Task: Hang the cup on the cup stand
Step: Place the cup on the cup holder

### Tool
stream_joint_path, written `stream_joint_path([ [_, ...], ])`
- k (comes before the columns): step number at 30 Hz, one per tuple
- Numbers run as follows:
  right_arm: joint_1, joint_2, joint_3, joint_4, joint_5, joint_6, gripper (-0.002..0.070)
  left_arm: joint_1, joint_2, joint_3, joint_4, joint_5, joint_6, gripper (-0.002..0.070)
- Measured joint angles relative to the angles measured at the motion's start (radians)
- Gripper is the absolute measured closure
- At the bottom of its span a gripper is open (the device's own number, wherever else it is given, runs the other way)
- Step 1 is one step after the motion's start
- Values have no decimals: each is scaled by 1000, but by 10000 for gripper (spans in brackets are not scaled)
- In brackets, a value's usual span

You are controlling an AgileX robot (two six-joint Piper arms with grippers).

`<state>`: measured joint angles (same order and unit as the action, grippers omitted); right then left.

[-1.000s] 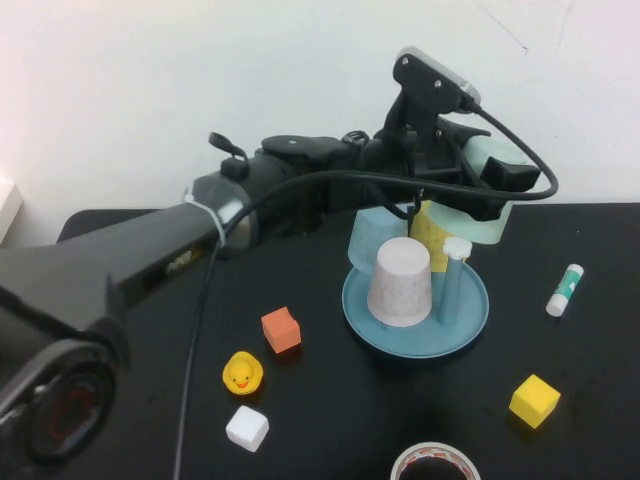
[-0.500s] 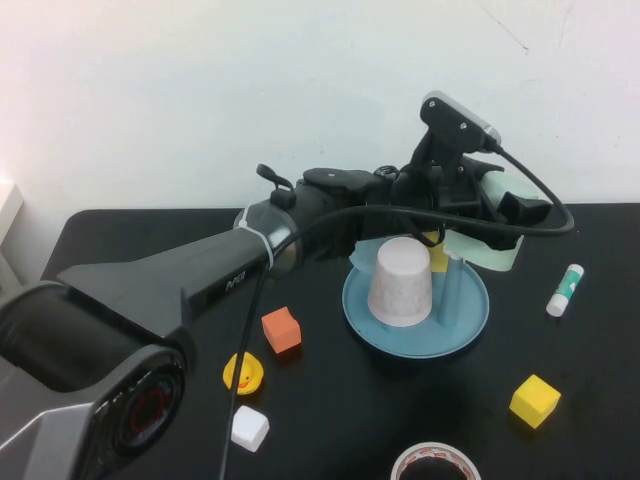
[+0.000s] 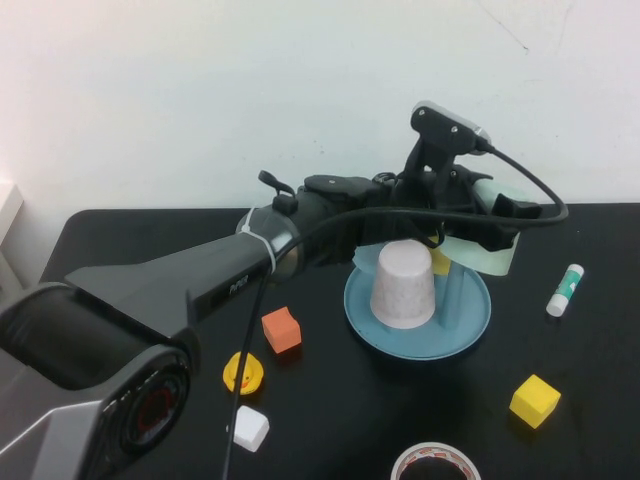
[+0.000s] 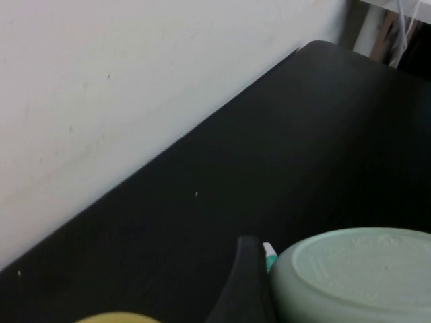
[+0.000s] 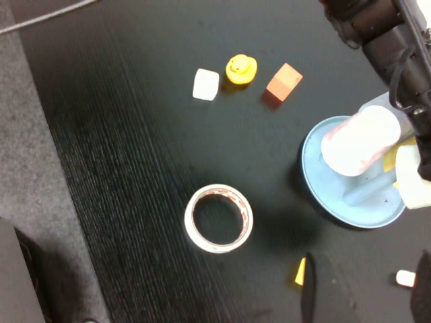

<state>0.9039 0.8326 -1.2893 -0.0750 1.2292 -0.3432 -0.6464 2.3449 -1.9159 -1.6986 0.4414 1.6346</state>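
my left gripper [image 3: 488, 215] clamps the mint cup [image 3: 497, 232] over the cup stand [image 3: 417, 335]; right gripper [image 5: 363, 296] high above table, jaws spread, empty

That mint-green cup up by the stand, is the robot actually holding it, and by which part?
Yes. The left gripper holds the mint-green cup by its side wall, above the blue cup stand. The right gripper is off above the table, holding nothing.
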Motion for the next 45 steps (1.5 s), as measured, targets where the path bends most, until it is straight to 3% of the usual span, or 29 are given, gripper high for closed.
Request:
stream_joint_path([
  [37, 0, 0, 0, 0, 0, 2, 399, 0, -21, 0, 0, -48, -51, 101],
  [42, 0, 0, 0, 0, 0, 2, 399, 0, -101, 0, -4, -71, 16, 182],
  [45, 0, 0, 0, 0, 0, 2, 399, 0, -155, 0, -6, -71, 31, 335],
])
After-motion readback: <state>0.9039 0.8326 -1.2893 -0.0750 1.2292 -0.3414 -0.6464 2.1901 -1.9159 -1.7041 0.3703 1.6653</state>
